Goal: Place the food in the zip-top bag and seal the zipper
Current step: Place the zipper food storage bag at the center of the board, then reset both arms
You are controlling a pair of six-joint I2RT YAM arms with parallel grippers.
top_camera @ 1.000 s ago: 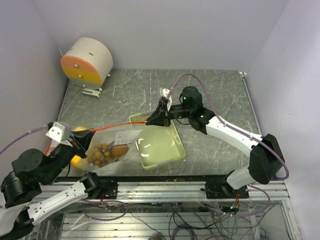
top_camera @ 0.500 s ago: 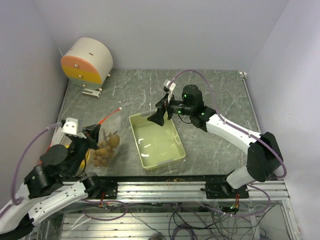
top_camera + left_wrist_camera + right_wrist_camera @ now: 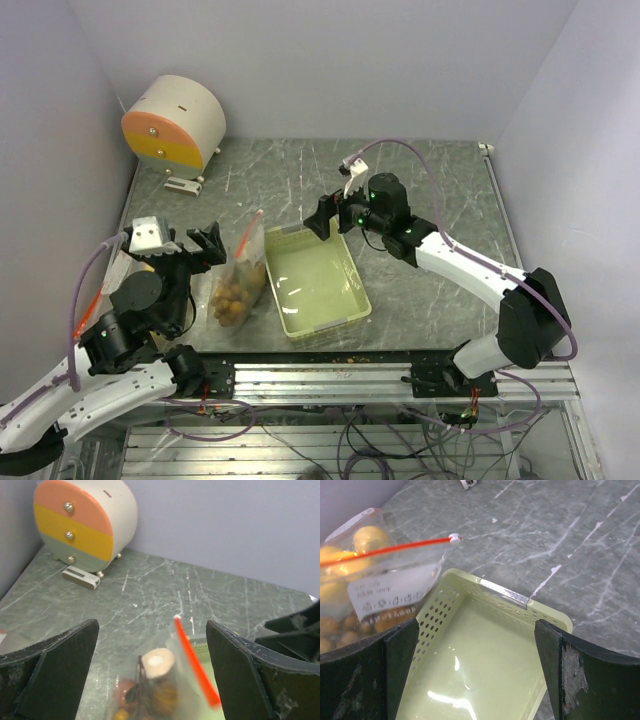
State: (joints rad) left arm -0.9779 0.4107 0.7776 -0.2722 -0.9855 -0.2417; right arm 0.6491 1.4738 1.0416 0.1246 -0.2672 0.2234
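At the near left, the left gripper (image 3: pixel 151 625) is open. Its two fingers (image 3: pixel 55 670) are spread wide with nothing between them, and it is held above the bench (image 3: pixel 420 180), pointing toward the zip-top bag (image 3: pixel 237 285). The bag stands on the bench just to the right of that gripper and apart from it, with its red zipper (image 3: pixel 196 667) along the top, running toward the far side. Through the clear plastic show small brown berries (image 3: pixel 230 298) low down, yellow-orange fruits (image 3: pixel 369 537) and a white label (image 3: pixel 395 597); the pear and the apple cannot be picked out. Whether the zipper is pressed together along its whole length cannot be told. Just to the right of the bag, close against it, lies the pale green tray (image 3: pixel 330 322). Over the tray's far edge hangs the right gripper (image 3: pixel 476 625), likewise spread open and holding nothing. In the far left corner stands a round drawer unit (image 3: pixel 172 122) with orange and yellow bands.
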